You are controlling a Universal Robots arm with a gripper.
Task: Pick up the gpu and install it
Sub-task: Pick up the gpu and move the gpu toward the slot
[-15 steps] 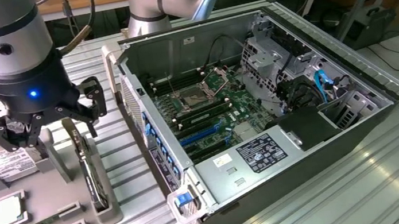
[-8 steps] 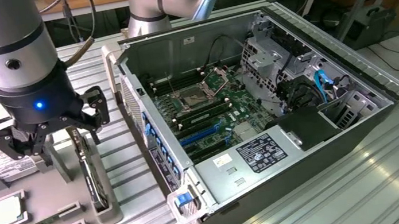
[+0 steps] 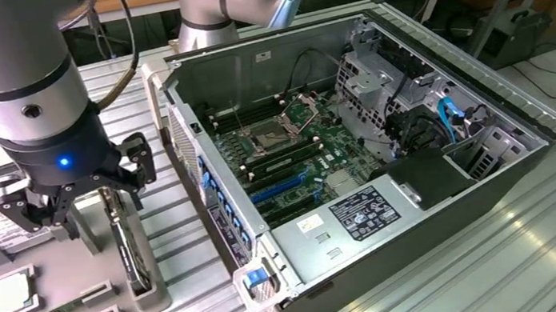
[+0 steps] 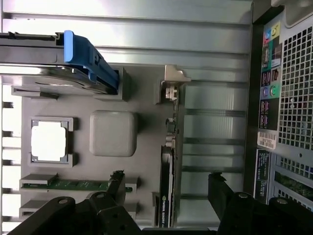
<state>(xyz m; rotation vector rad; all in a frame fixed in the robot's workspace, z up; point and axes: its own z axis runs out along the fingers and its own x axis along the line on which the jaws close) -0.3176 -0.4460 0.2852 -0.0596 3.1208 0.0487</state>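
The gpu [image 4: 167, 171] stands on edge in its slot in the grey tray [image 4: 146, 137]. It sits directly below the claw [image 4: 166, 191], between the 2 spread fingers [image 4: 116, 185], and no contact can be made out. The claw is released and carries nothing. Pick-up is not done and installation is not done. The open computer case [image 3: 364, 153] lies to the claw's side on the bench [image 3: 548, 249], well apart. Judgement: the task is at its opening step, 0 of 2 complete.
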